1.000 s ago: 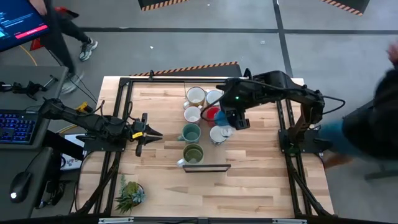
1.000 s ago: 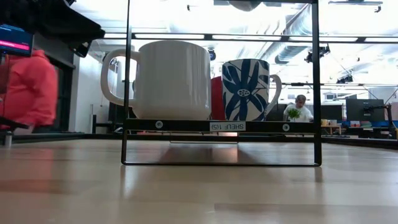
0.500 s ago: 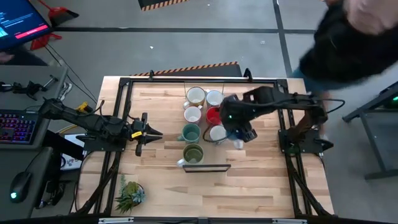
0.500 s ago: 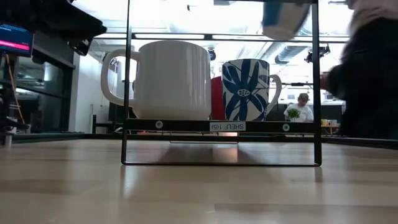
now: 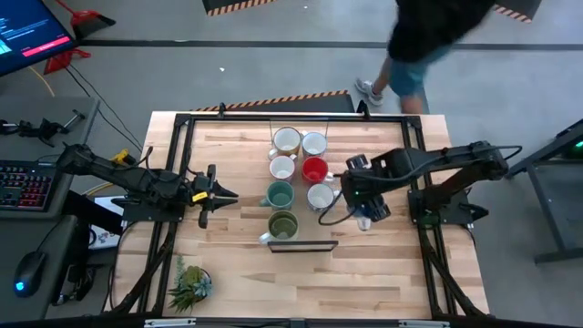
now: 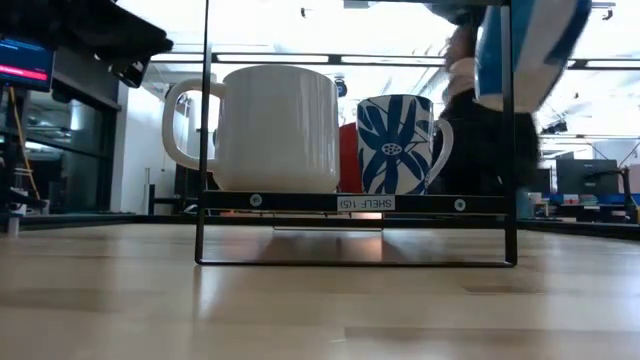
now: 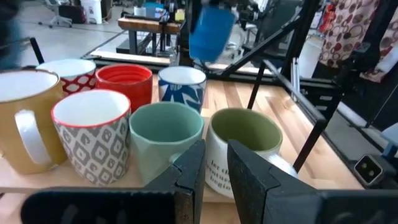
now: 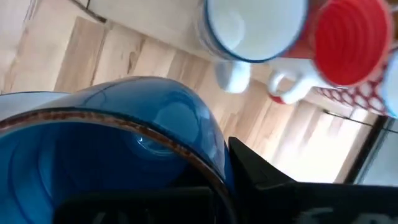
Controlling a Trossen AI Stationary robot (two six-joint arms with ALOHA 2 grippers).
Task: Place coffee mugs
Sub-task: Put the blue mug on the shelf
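Note:
Seven mugs stand close together on a low black shelf [image 5: 301,244]: cream [image 5: 287,139], patterned white [image 5: 314,143], white [image 5: 282,167], red [image 5: 314,169], teal [image 5: 280,193], white with a blue flower [image 5: 320,195] and olive [image 5: 282,224]. My right gripper [image 5: 364,214] is shut on the blue mug [image 6: 530,50], right of the cluster and above the table. My left gripper [image 5: 223,195] waits left of the teal mug, its fingers a narrow gap apart [image 7: 214,180]. My right gripper holds the blue mug [image 8: 124,137] at its wall by the rim [image 8: 205,155], with one finger [image 8: 267,180] on the outside. The other finger is inside the mug. The mug is lifted clear of the table and hangs tilted in the low view.
A small spiky potted plant [image 5: 189,284] stands near the table's near left corner. Black frame rails [image 5: 178,164] run along the table's sides. A person [image 5: 428,36] walks past the far edge. Bare wood lies right of the shelf and along the near edge.
My right gripper, carrying the blue mug, has moved from above the red and flowered mugs toward the table's right and near edges. The mug has come into the low view at upper right, larger now. A person has crossed behind the far edge.

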